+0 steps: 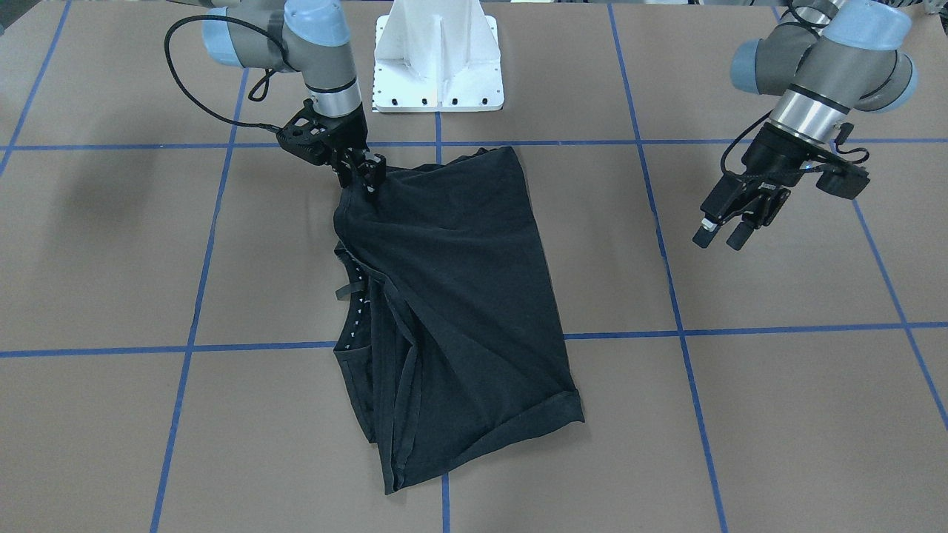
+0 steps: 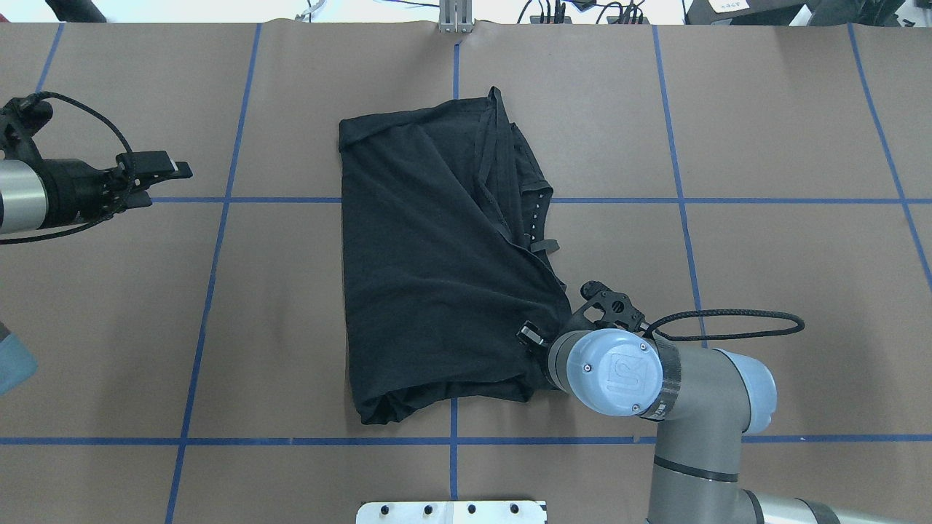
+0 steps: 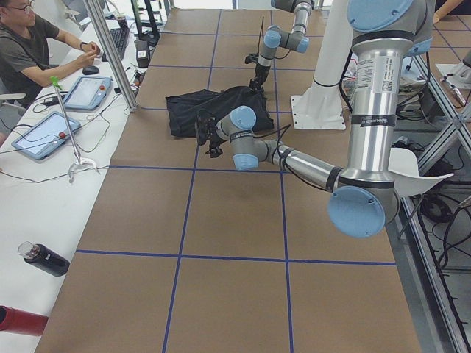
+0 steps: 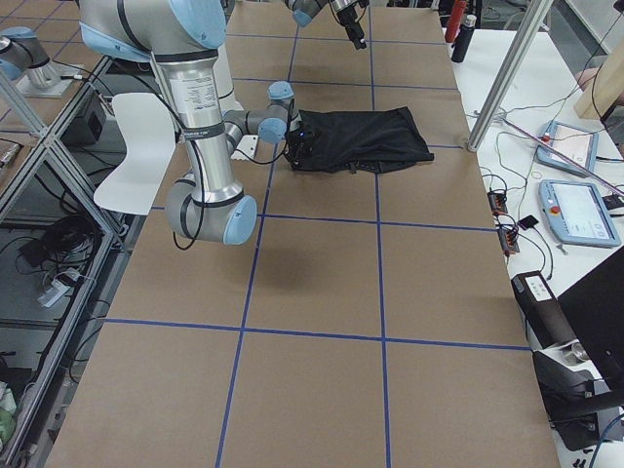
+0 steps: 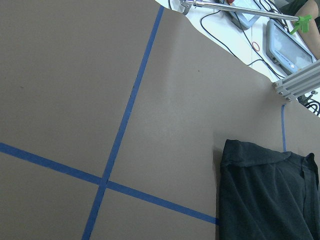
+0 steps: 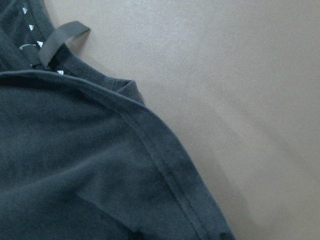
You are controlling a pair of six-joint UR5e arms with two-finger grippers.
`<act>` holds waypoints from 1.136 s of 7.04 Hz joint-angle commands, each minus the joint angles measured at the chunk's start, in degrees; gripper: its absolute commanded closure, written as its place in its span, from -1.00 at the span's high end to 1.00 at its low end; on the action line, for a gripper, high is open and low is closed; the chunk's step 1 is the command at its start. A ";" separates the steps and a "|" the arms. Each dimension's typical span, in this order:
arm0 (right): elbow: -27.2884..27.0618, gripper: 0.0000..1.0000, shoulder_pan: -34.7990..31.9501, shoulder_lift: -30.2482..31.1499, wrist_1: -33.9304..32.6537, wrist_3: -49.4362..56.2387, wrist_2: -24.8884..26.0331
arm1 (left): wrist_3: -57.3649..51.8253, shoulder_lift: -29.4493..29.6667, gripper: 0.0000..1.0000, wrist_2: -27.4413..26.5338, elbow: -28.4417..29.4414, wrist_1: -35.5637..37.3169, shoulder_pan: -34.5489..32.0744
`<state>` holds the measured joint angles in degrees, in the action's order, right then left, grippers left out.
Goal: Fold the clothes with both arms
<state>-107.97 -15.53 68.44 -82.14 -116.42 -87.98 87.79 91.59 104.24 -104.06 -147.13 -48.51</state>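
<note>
Near the white pedestal [image 1: 437, 66], right hand [image 1: 368, 176] is closing on the T-shirt [image 1: 459, 296]; left hand [image 1: 718, 238] gapes apart.

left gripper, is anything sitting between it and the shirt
Nothing visible. The left gripper hangs open off to the side, and only bare table with blue tape lines lies between it and the T-shirt.
</note>
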 commanded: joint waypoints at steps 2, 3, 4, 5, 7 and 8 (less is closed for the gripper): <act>0.48 -0.38 -0.03 -0.67 0.05 -0.21 0.00 | 0.01 -0.80 1.00 0.00 -0.70 0.00 0.00; 0.74 -0.76 -0.03 -0.85 -0.04 -0.22 0.00 | 0.01 -0.80 1.00 0.00 -0.70 0.00 0.00; 0.75 -1.00 -0.81 -1.02 0.05 0.31 -0.52 | 0.01 -0.80 1.00 0.00 -0.88 0.00 0.00; 1.36 -1.00 -0.56 -1.11 0.05 0.05 -0.35 | 0.01 -0.80 1.00 0.00 -1.05 0.00 -0.09; -0.99 -1.00 -0.90 -1.11 0.14 0.22 -0.88 | 0.01 -0.80 1.00 0.09 -1.32 0.00 -0.09; -3.97 -1.00 -1.25 -0.59 -0.56 0.31 -2.45 | 0.01 -0.80 1.00 0.17 -1.58 0.09 -0.09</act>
<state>-109.05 -16.43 67.45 -82.18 -116.22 -89.10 87.80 90.79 104.32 -105.38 -147.11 -48.60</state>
